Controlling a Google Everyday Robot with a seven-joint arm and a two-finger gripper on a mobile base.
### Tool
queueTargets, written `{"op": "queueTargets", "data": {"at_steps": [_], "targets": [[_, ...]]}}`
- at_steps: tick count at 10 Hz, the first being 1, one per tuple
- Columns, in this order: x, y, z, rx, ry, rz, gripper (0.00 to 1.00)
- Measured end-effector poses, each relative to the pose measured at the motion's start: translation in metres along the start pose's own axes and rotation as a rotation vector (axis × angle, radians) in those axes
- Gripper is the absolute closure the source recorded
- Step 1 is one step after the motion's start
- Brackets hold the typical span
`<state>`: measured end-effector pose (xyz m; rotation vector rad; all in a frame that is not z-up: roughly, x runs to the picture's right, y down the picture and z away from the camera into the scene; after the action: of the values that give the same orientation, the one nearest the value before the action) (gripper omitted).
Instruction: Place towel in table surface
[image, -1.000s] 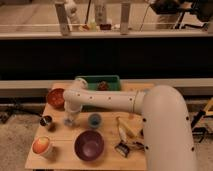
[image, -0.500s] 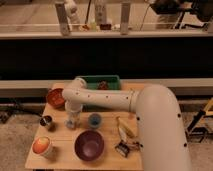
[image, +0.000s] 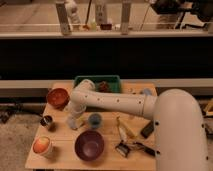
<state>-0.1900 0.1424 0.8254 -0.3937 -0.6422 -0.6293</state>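
Observation:
The table surface (image: 107, 131) is a light wooden top in the lower middle of the camera view. My white arm reaches in from the lower right, across the table to the left. The gripper (image: 75, 121) points down at the left half of the table, between a small metal cup (image: 47, 121) and a blue cup (image: 94, 120), a little above the wood. I cannot make out a towel; the pale tip of the gripper cannot be told apart from anything it may hold.
A green tray (image: 86, 80) stands at the back with a reddish thing (image: 103, 86) in it. Also on the table: a red bowl (image: 57, 97), purple bowl (image: 89, 145), bowl with orange fruit (image: 42, 146), banana (image: 125, 130) and dark items (image: 147, 129). A dark counter lies behind.
The arm's thick upper part has shifted a little. The gripper stays at nearly the same spot over the left half of the table.

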Motion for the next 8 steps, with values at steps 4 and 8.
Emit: {"op": "queueTargets", "data": {"at_steps": [4,8], "targets": [[-0.0025,0.0005,-0.0014,0.011,-0.013,-0.011,0.2],[-0.0033,-0.0003,-0.001,0.011,-0.013,-0.012,0.2]]}}
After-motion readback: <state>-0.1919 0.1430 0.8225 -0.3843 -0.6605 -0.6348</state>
